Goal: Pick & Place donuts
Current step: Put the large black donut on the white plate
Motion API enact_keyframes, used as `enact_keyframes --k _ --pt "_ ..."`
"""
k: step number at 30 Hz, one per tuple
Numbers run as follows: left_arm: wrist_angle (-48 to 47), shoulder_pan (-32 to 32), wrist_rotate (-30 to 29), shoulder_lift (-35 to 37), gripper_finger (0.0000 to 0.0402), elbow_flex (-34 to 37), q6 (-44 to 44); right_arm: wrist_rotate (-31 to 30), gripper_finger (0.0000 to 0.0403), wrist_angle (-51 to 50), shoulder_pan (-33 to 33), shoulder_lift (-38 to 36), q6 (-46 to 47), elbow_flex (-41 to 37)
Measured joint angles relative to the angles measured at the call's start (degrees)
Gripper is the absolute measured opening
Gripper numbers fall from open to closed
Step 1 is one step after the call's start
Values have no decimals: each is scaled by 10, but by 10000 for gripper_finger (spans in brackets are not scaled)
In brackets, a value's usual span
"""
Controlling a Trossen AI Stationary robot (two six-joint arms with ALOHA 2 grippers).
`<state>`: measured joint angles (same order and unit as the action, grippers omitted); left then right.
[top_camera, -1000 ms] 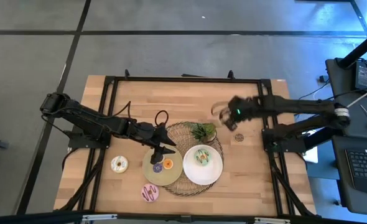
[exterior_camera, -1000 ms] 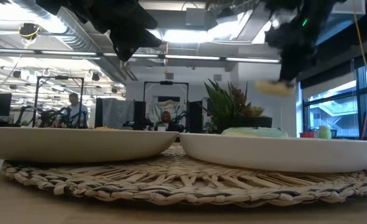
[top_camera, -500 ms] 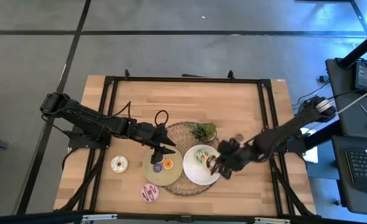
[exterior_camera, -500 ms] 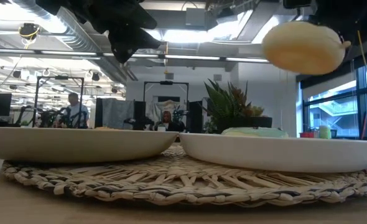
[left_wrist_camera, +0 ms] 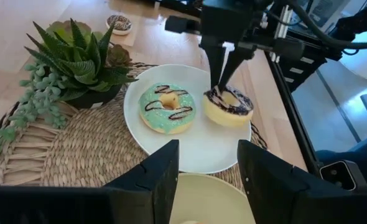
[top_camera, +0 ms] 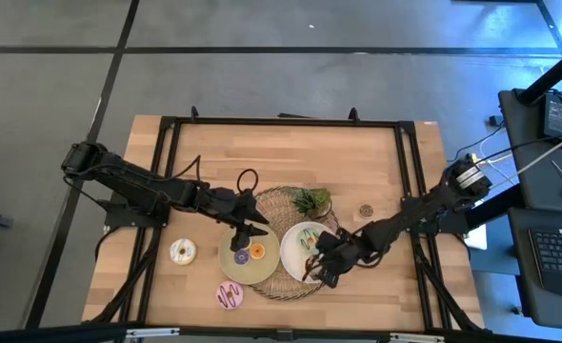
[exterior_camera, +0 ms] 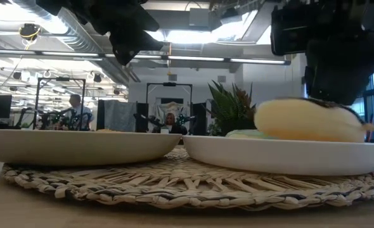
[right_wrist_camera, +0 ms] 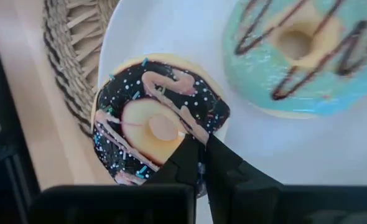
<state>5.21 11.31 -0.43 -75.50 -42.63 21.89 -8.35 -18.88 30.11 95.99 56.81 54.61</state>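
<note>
My right gripper [top_camera: 321, 270] is over the near part of the white plate [top_camera: 331, 236], shut on a dark-iced chocolate donut [left_wrist_camera: 228, 106]. A mint green donut [left_wrist_camera: 168, 107] lies flat on the same plate. My left gripper [left_wrist_camera: 208, 180] hangs open above the tan plate [top_camera: 233, 272], which carries an orange donut [top_camera: 257, 252] and a purple donut [top_camera: 241, 257]. Lying flat on the bare table are a cream donut [top_camera: 182, 252], a pink striped donut [top_camera: 230, 294] and a brown donut [top_camera: 365, 211]. My right gripper pinches the chocolate donut's ring [right_wrist_camera: 180, 134] between its two fingers [left_wrist_camera: 224, 65], which come from above, pointing down. The donut sits slightly tilted, low inside the white plate beside the mint green one. Whether its underside rests on the plate, I cannot tell.
Both plates sit on a round woven mat [top_camera: 271, 205], with a potted green plant [top_camera: 310, 200] at the mat's far edge. A black metal frame runs around the wooden table. People and desks show in the room behind, in the low view.
My right gripper has carried the chocolate donut from high over the table's right part, near the brown donut, toward the near edge and left. It has come down until the donut sits low in the white plate. It has stayed shut on the donut.
</note>
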Motion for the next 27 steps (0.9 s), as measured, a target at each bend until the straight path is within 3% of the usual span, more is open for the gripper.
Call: enact_keyframes --k 12,27 --pt "-12 0 0 0 157 0 -1 9 20 14 -10 18 0 0" --pt "-12 0 0 0 157 0 0 35 99 10 -16 18 -29 0"
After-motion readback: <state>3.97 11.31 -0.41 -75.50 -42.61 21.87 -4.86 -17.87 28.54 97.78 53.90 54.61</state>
